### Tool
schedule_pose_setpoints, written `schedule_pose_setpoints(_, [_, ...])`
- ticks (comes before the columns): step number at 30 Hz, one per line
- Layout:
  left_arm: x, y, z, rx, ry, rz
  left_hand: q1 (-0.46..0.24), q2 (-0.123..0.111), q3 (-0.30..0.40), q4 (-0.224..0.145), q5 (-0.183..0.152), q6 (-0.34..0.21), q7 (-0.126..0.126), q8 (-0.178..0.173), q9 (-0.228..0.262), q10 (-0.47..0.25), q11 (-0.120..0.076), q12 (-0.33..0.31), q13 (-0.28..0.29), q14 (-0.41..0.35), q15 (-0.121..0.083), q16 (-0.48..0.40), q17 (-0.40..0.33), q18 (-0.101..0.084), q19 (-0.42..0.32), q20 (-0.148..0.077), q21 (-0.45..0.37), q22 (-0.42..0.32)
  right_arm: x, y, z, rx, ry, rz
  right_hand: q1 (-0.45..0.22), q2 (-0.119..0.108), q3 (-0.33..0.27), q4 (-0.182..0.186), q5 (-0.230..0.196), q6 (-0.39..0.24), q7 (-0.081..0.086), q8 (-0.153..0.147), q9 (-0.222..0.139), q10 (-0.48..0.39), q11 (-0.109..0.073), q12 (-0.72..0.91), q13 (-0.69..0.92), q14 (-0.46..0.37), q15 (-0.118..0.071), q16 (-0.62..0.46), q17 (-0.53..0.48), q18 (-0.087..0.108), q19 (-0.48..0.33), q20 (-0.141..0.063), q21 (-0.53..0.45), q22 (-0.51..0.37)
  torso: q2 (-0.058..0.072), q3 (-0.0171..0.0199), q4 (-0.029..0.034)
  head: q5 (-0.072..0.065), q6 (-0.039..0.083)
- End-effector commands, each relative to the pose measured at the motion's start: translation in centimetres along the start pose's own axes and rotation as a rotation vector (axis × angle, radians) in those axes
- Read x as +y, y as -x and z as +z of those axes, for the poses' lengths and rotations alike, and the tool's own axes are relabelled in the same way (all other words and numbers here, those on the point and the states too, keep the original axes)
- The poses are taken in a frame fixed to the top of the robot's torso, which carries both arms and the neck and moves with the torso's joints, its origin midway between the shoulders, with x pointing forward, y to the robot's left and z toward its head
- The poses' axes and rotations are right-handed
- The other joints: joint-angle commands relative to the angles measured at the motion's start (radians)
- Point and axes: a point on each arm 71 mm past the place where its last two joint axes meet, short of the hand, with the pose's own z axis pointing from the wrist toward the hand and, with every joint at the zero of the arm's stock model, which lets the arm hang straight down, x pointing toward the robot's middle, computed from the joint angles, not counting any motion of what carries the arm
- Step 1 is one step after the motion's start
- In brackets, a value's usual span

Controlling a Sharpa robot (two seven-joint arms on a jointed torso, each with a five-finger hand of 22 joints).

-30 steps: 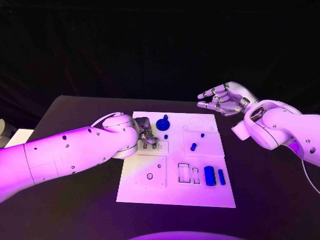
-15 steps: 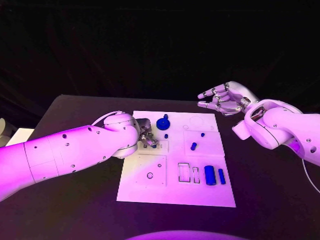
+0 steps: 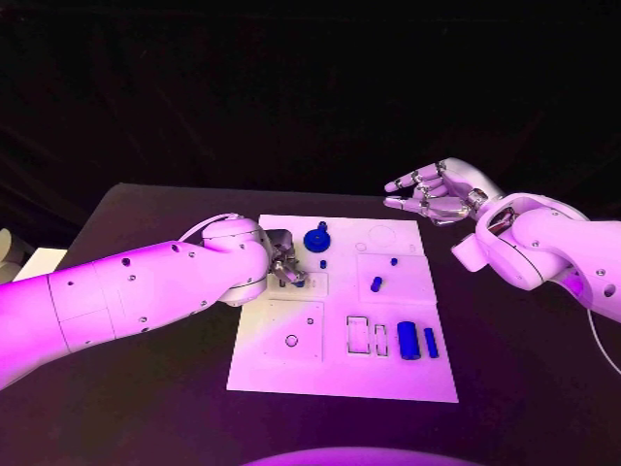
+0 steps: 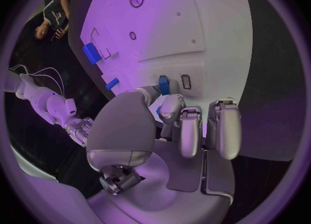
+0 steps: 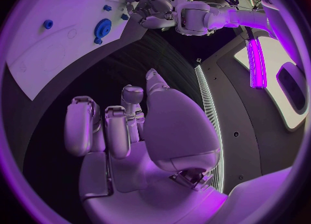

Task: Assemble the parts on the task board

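The left hand is over the far-left part of the flat white task board, fingers curled in together. In its wrist view a small blue block stands right at its fingertips, next to a little rectangular slot, and there's a sliver of blue tucked under the fingers too. I honestly can't tell whether it's pinching a part or just resting against one.

Just beyond that hand, toward the board's far edge, stands the blue gear-like piece with a small blue piece beside it. To the right of the hand there's a tiny blue peg, then a short blue stub further out. Nearer the robot than the hand sit a dark blue cylinder and a thin blue bar, side by side beside two rectangular cut-outs.

These all look like small, rigid plastic bits, so probably super light, stiff and a bit slick. My guess is they'd skid or tip if nudged, not break. I'd take the gear by its rim, the cylinder across its middle, and the bar by its long sides with fingertips only.

The right hand hangs in the air off the board's far-right corner, fingers loosely curled, holding nothing.
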Motion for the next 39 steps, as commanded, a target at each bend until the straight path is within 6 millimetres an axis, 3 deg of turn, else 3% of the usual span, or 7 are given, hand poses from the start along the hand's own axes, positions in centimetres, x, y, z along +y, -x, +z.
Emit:
schedule_pose_setpoints(1, [0.2,-0.9,0.2,0.062,0.02,0.011,-0.002,0.006,0.16,-0.15,0.0,0.001,-0.005,0.003,0.002,0.005,-0.001,-0.001,-0.001,0.105,0.0,0.003,0.263,-0.013,0.056,0.001,0.005,0.153,0.1,-0.1,0.0,0.015,0.008,0.003,-0.007,0.0,-0.007,-0.002,0.006,0.007,-0.002,0.003,0.002,0.004,-0.002,0.005,0.001,0.077,-0.005,-0.004,0.154,0.006,0.001,-0.006,-0.006,-0.001,0.0,0.0002,-0.0008,0.001,0.001])
schedule_pose_setpoints(8, [0.3,-0.9,0.5,0.074,0.037,-0.004,-0.065,0.007,0.13,-0.112,-0.003,0.018,-0.016,0.009,0.012,0.012,-0.008,0.012,0.01,0.105,-0.004,0.003,0.263,-0.015,0.06,-0.002,0.012,0.164,0.1,-0.2,0.0,0.015,0.009,0.003,-0.007,0.0,-0.007,-0.002,0.006,0.007,-0.002,0.003,0.002,0.004,-0.002,0.005,0.001,0.077,-0.005,-0.004,0.154,0.006,0.001,-0.006,-0.006,-0.001,0.002,0.0004,-0.0016,0.001,0.0])
schedule_pose_setpoints(17, [0.4,-0.9,1.0,0.091,0.063,0.003,-0.179,-0.033,0.059,-0.053,-0.004,0.054,-0.028,0.007,0.016,0.022,-0.018,0.03,0.028,0.105,-0.013,0.003,0.263,-0.018,0.066,-0.01,0.021,0.177,0.1,-0.1,-0.1,0.015,0.008,0.001,-0.006,0.001,-0.008,-0.002,0.007,0.007,-0.002,0.003,0.002,0.002,-0.002,0.0,-0.003,0.077,-0.005,-0.006,0.152,0.006,0.0,-0.006,-0.007,-0.002,0.0,0.0008,-0.0008,0.001,-0.005])
schedule_pose_setpoints(32, [0.7,-0.8,1.4,0.096,0.084,0.005,-0.219,-0.039,0.006,-0.023,-0.004,0.08,-0.037,0.015,0.027,0.032,-0.025,0.045,0.042,0.105,-0.019,0.003,0.263,-0.023,0.074,-0.016,0.033,0.196,0.1,-0.1,-0.2,0.014,0.009,0.001,-0.006,0.001,-0.009,-0.002,0.008,0.007,-0.002,0.002,0.002,0.001,-0.002,-0.001,-0.004,0.076,-0.005,-0.007,0.151,0.006,0.0,-0.007,-0.007,-0.003,0.0,0.001,-0.0004,-0.004,-0.005])
schedule_pose_setpoints(39, [0.8,-0.7,1.5,0.097,0.09,0.006,-0.258,-0.047,-0.096,0.024,-0.006,0.092,-0.04,0.021,0.039,0.04,-0.027,0.056,0.053,0.105,-0.02,0.003,0.263,-0.026,0.08,-0.018,0.043,0.211,0.1,-0.1,-0.2,0.014,0.009,0.001,-0.007,0.001,-0.009,-0.002,0.008,0.007,-0.002,0.002,0.002,0.001,-0.002,-0.002,-0.005,0.076,-0.005,-0.007,0.15,0.006,-0.001,-0.007,-0.008,-0.004,0.0,0.0011,0.0004,-0.004,-0.005])
